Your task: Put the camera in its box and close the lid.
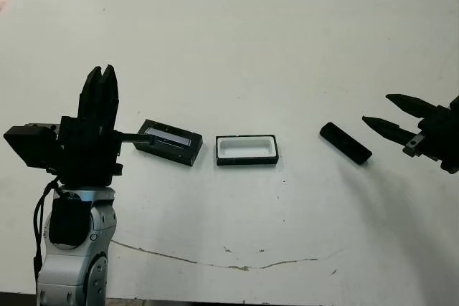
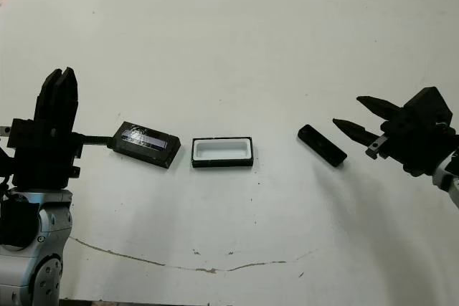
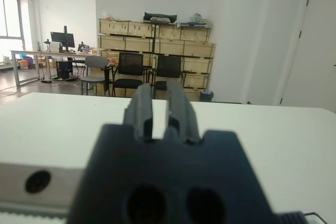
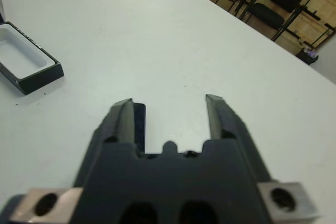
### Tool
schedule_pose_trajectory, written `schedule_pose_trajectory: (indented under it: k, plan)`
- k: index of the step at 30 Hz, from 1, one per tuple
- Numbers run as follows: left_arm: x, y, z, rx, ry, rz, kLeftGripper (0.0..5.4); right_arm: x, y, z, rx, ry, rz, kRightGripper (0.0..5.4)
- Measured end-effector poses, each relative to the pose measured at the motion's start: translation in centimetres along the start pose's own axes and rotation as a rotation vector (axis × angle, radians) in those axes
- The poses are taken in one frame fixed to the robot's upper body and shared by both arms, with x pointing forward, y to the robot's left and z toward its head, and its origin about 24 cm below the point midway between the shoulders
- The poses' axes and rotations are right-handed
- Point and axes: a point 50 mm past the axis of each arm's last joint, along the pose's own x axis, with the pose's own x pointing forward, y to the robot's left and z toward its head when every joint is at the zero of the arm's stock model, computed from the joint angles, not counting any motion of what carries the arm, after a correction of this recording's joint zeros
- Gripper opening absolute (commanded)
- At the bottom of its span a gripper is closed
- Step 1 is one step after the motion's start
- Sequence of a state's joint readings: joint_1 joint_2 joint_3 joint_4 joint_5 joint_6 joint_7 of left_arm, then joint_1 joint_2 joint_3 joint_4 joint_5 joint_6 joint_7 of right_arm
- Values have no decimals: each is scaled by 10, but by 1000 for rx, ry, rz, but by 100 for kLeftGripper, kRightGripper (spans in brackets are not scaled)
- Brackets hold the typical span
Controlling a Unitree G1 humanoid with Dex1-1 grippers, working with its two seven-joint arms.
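I see the camera (image 1: 346,142), a slim matte black bar, lying flat on the white surface (image 1: 229,48) just beside my right gripper (image 1: 387,114), whose jaws stand wide and empty. The box (image 1: 247,150), black-walled with a white lining, sits open mid-surface. The lid (image 1: 169,142), black with a glossy silvery strip, lies near its left side. My left gripper (image 1: 101,77) is raised, jaws narrow, holding nothing.
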State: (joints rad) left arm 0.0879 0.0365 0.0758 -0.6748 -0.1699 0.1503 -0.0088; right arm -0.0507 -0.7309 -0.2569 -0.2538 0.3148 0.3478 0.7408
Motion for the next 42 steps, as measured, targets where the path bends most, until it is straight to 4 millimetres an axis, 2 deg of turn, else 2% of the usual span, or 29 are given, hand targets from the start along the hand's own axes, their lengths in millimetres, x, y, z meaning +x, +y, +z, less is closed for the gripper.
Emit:
schedule_pose_trajectory:
  k: [9, 11, 29, 42]
  plan:
    - [-1, 1, -1, 8, 8, 3, 0, 6, 9, -5, 38, 48, 35, 506]
    - [-2, 1, -1, 9, 10, 4, 0, 7, 12, -5, 44, 57, 42, 538]
    - [-3, 2, -3, 10, 20, 1, 0, 10, 30, -5, 78, 94, 86, 538]
    - [-4, 2, -3, 13, 18, -1, 0, 11, 41, -17, 148, 115, 90, 538]
